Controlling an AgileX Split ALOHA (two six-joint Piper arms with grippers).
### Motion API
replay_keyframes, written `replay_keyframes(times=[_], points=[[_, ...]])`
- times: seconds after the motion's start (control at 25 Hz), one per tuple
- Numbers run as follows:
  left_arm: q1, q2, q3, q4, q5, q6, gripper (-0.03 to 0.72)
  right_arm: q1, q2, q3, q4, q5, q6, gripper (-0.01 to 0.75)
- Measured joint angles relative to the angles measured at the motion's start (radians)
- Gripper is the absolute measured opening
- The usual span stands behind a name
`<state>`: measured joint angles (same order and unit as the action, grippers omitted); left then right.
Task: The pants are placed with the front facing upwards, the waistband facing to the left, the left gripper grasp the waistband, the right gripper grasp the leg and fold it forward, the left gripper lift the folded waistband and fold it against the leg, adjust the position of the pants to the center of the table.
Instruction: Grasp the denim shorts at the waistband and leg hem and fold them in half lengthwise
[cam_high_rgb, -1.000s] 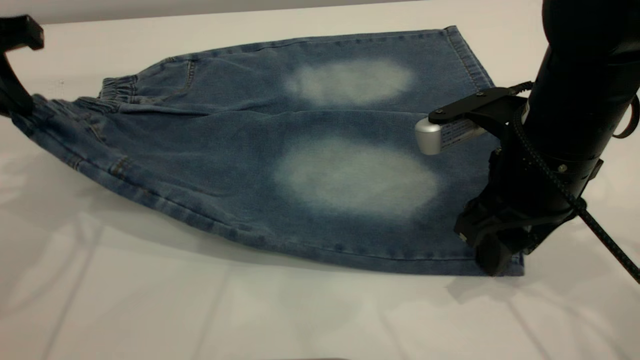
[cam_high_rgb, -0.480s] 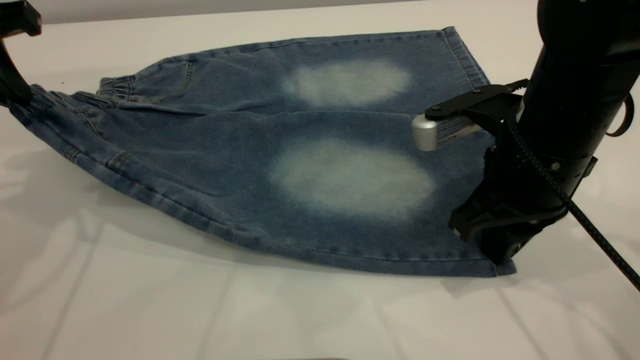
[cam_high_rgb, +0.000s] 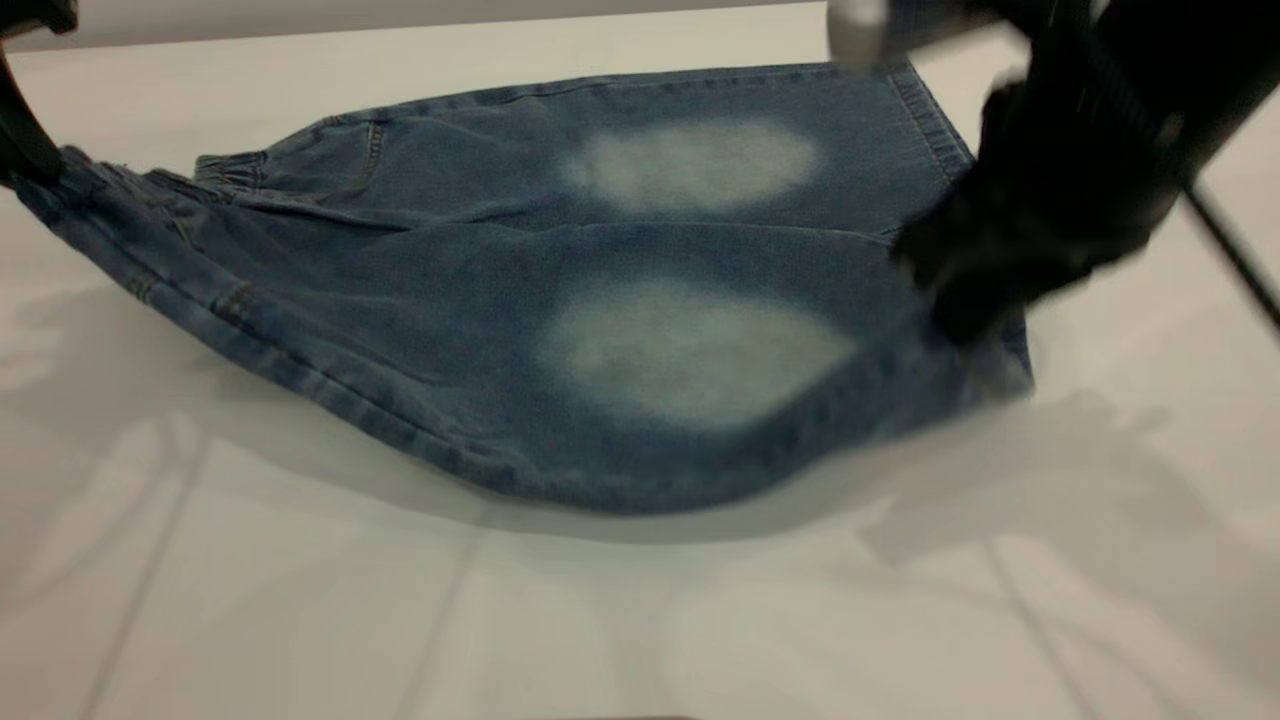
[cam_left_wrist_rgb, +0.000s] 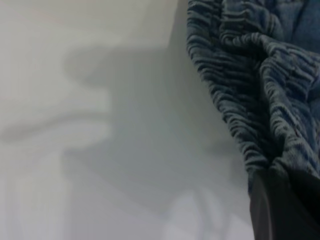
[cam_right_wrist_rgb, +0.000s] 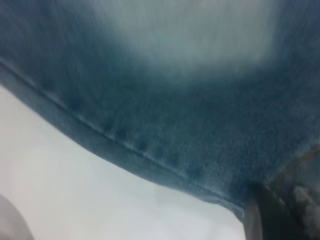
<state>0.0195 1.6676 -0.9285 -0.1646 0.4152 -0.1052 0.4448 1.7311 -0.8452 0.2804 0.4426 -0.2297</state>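
Blue denim pants (cam_high_rgb: 520, 300) with two pale oval patches lie spread on the white table (cam_high_rgb: 300, 600), waistband to the left. My left gripper (cam_high_rgb: 25, 165) is shut on the gathered waistband (cam_left_wrist_rgb: 250, 100) at the far left and holds it off the table. My right gripper (cam_high_rgb: 965, 320) is shut on the near leg (cam_high_rgb: 700, 370) at its hem corner, lifted above the table so the near edge sags in a curve between the two grips. The right wrist view shows the leg's stitched side seam hanging over the tabletop. The far leg (cam_high_rgb: 700, 150) still lies flat.
Bare white tabletop (cam_high_rgb: 640, 620) runs along the near side, crossed by the shadows of both arms. The table's far edge (cam_high_rgb: 400, 25) runs just behind the pants.
My right gripper has risen and moved toward the far side, lifting the near leg's hem corner off the table. The left gripper has raised the waistband slightly. The near edge now sags between them.
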Motion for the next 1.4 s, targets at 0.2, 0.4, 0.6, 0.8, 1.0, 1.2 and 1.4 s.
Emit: replay_keyframes(times=[0.2,0.4,0.6,0.8,1.0,1.2,1.4], points=[[0.0,0.0,-0.041,-0.024,-0.008,0.0,0.04,-0.054,-0.049,-0.052,-0.001,0.007,0.0,0.032],[0.0,0.0,-0.046,-0.088,-0.081,0.0,0.04,-0.099,-0.049,-0.09,-0.002,-0.049,-0.001,0.03],[0.0,0.0,-0.046,-0.153,-0.147,0.0,0.04,-0.129,-0.023,-0.123,-0.002,-0.146,-0.001,0.03],[0.0,0.0,-0.046,-0.18,-0.254,-0.01,0.04,-0.135,0.04,-0.155,-0.002,-0.237,-0.009,0.03],[0.0,0.024,-0.046,-0.227,-0.358,-0.05,0.04,-0.137,0.113,-0.222,-0.002,-0.277,-0.017,0.03],[0.0,0.106,-0.046,-0.281,-0.442,-0.131,0.04,-0.137,0.186,-0.306,-0.001,-0.304,-0.026,0.03],[0.0,0.183,-0.047,-0.286,-0.551,-0.281,0.04,-0.141,0.258,-0.379,-0.001,-0.314,-0.045,0.03]])
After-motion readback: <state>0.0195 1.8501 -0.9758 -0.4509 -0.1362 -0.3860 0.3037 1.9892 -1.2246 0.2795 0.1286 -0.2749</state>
